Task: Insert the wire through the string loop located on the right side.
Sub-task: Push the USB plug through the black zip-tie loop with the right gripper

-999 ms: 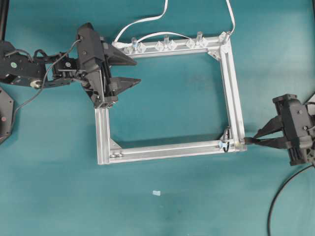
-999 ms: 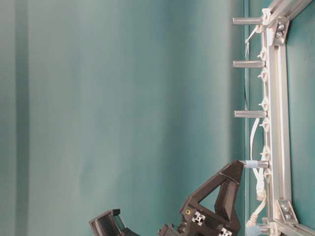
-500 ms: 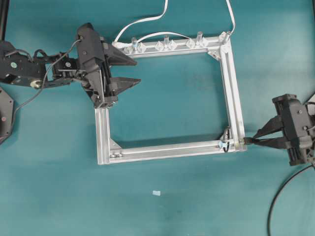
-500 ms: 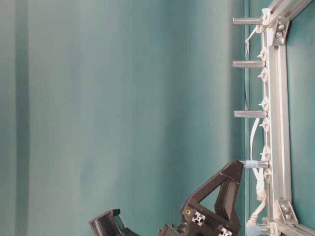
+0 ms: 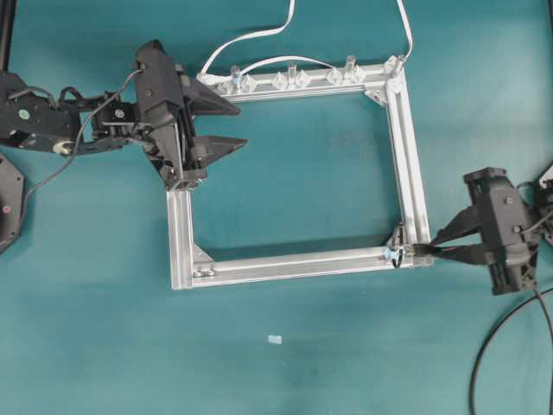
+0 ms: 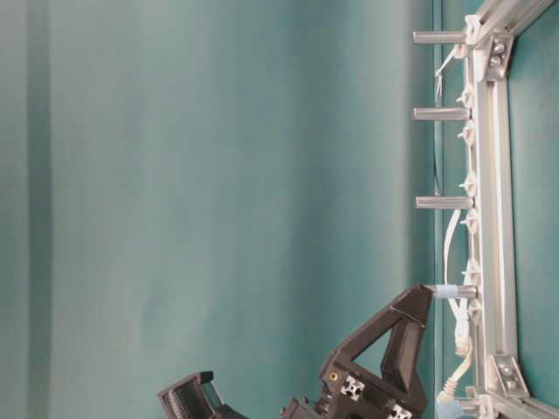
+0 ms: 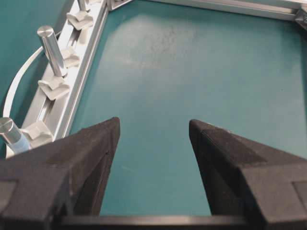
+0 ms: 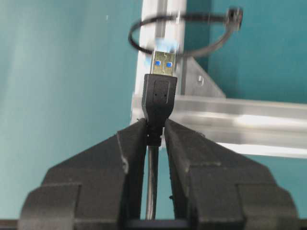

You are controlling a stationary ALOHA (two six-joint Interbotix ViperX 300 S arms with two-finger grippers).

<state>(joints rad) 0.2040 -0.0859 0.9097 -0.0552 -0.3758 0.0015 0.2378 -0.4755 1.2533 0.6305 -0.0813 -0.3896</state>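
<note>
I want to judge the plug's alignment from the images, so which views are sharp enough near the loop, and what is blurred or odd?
Right wrist view: the plug in the right gripper is fairly sharp, its metal tip soft; the string loop and frame behind are out of focus. Overhead view: even light, but the loop is tiny. Table-level view: turned sideways, loop not shown. Left wrist view: the left gripper close and dark.

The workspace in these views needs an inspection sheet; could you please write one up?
Surface: teal table, one small pale scrap.
Job's things: wire plug points at the string loop on the aluminium frame; not yet through.
Clutter: upright metal pins and clear clips on the frame.
Grippers: right pincer shut on the wire; left pincer open, empty.
Cables: flat white cable at the frame's far rail.
Surroundings: nothing seen.
</note>
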